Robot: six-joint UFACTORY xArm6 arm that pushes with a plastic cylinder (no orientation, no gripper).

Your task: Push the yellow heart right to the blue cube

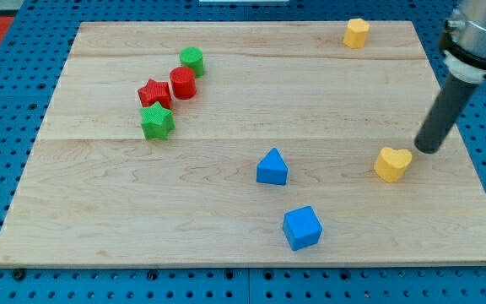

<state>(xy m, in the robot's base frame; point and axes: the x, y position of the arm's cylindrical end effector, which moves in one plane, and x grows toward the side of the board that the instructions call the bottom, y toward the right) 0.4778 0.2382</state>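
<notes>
The yellow heart [392,163] lies on the wooden board at the view's right, below the middle. The blue cube [301,228] sits near the view's bottom, to the lower left of the heart. My tip [425,149] rests on the board just to the upper right of the yellow heart, a small gap apart from it. The dark rod rises from the tip toward the view's top right corner.
A blue triangular block [272,167] lies left of the heart. A yellow block [356,33] sits at the top edge. A red star [153,93], red cylinder [182,83], green cylinder [191,60] and green star [156,122] cluster at upper left.
</notes>
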